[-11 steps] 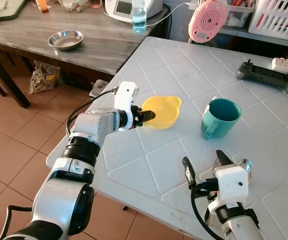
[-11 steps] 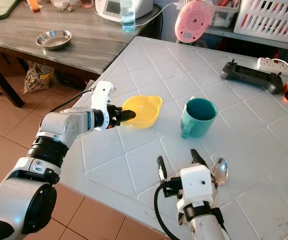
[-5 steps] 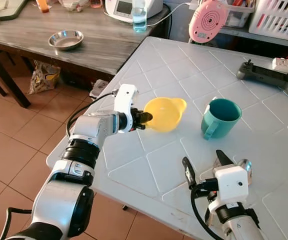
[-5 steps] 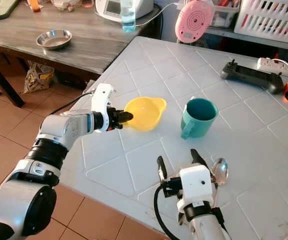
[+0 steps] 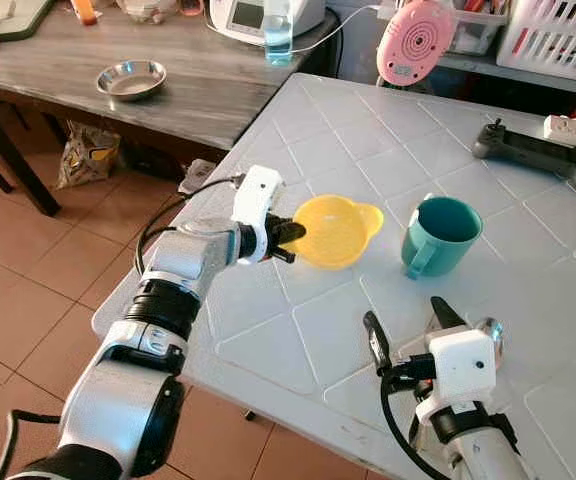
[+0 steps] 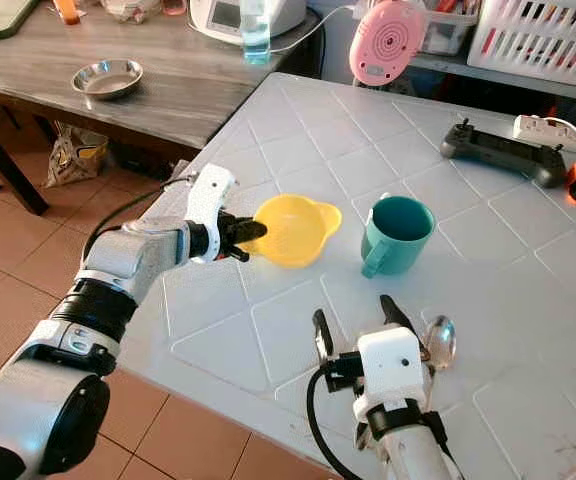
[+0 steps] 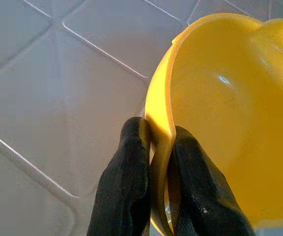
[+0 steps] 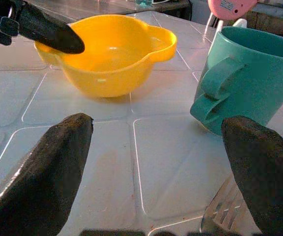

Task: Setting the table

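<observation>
Since a second ago the yellow bowl (image 5: pixel 336 230) has slid a bit toward the teal mug (image 5: pixel 440 235), left tool (image 5: pixel 290 240) clamped on its near rim, so we're mid bowl-placement on the white surface (image 5: pixel 368 140). Bowl looks slightly tipped, hard to say. Next: set it flat, then release; right tool (image 5: pixel 406 335) sits wide open near the spoon (image 6: pixel 440 340).

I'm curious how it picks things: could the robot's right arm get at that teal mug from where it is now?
Probably yes: the right gripper is open, and bare table lies between it and the teal mug.
</observation>
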You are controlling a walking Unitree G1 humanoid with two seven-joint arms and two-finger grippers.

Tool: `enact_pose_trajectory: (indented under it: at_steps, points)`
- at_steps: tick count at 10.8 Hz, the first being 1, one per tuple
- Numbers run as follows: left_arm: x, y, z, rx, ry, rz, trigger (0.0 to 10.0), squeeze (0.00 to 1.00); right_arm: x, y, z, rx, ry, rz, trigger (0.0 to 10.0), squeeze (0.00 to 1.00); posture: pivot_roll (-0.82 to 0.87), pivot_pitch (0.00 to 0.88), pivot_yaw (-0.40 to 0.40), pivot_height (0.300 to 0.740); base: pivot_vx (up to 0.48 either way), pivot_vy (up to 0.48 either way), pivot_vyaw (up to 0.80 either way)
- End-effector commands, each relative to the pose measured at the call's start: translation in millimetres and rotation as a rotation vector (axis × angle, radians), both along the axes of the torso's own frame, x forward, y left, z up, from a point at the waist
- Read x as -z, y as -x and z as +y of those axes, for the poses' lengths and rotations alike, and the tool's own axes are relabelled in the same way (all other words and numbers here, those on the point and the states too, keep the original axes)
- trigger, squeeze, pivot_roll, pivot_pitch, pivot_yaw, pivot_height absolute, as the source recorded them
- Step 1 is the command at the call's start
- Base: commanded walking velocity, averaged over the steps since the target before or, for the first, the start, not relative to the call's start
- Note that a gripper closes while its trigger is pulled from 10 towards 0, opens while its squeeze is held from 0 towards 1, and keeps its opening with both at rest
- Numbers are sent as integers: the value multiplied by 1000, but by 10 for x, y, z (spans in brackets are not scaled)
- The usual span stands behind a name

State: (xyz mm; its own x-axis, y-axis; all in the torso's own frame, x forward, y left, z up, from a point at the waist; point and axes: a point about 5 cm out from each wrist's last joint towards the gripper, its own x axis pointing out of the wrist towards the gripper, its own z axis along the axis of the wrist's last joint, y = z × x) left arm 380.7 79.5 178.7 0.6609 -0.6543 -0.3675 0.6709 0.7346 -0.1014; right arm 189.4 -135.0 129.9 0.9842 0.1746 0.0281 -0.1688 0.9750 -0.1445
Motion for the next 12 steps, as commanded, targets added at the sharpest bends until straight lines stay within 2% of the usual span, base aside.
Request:
enact_pose_trajectory:
  at_steps: [1, 3, 4, 5, 7, 8, 10, 11, 12]
  points:
    - [-63, -20, -10, 38, -35, -44, 0, 0, 31, 1, -31, 9, 0, 16, 10000, 0, 1, 118, 19, 740, 0, 0, 0]
    - [-148, -32, -34, 136, -102, -149, 0, 0, 33, -1, -35, 9, 1, 16, 10000, 0, -1, 117, 17, 740, 0, 0, 0]
    - [-252, -64, -42, 172, -171, -273, 0, 0, 34, -4, -38, 11, 0, 15, 10000, 0, -5, 114, 17, 740, 0, 0, 0]
    - [-301, -87, -33, 170, -201, -355, 0, 0, 26, -10, -54, 25, 2, 5, 10000, 0, -5, 112, 16, 740, 0, 0, 0]
    - [-349, -98, -3, 154, -187, -417, 0, 0, -55, -55, -102, 54, -38, -18, 10000, 0, -7, 105, 10, 740, 0, 0, 0]
    - [-323, -106, 53, 154, -229, -433, 0, 0, -148, -88, -118, 55, -73, -39, 10000, 0, -4, 102, 3, 740, 0, 0, 0]
    - [-267, -97, 25, 159, -233, -434, 0, 0, -255, -128, -129, 50, -92, -67, 10000, 0, -2, 98, -6, 740, 0, 0, 0]
    - [-234, -106, 34, 118, -228, -435, 0, 0, -286, -149, -125, 47, -99, -79, 10000, 0, -1, 97, -8, 740, 0, 0, 0]
    - [-251, -121, 58, -12, -133, -460, 0, 0, -324, -162, -118, 50, -105, -92, 10000, 0, -2, 93, -9, 740, 0, 0, 0]
